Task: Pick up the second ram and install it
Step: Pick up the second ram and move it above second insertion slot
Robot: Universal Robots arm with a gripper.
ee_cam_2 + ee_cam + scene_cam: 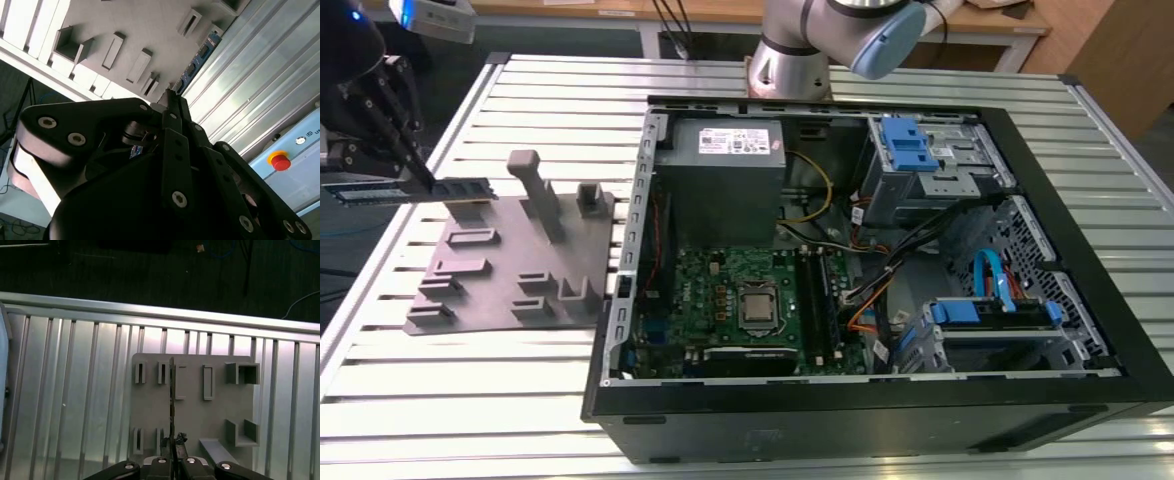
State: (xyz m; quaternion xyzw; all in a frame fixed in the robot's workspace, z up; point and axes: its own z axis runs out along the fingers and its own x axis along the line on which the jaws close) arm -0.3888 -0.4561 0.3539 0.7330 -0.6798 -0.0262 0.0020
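Blue-green board, the second ram [464,187], in the exterior view: fingers of the gripper [416,180] closed on it, held level above the grey tray [507,270], well apart from the motherboard slots [821,290] in the open case [854,400] (pick-up judged done, installation not yet). Second wrist view: adds the stick's chip face [197,60] beyond the clamped fingertips [172,107]. First wrist view: stick edge-on [171,385] over the tray's pockets [207,382].

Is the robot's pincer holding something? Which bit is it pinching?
Yes. The pincer is shut on the second ram, pinching its flat sides near the middle. The rest sticks out above the grey tray.
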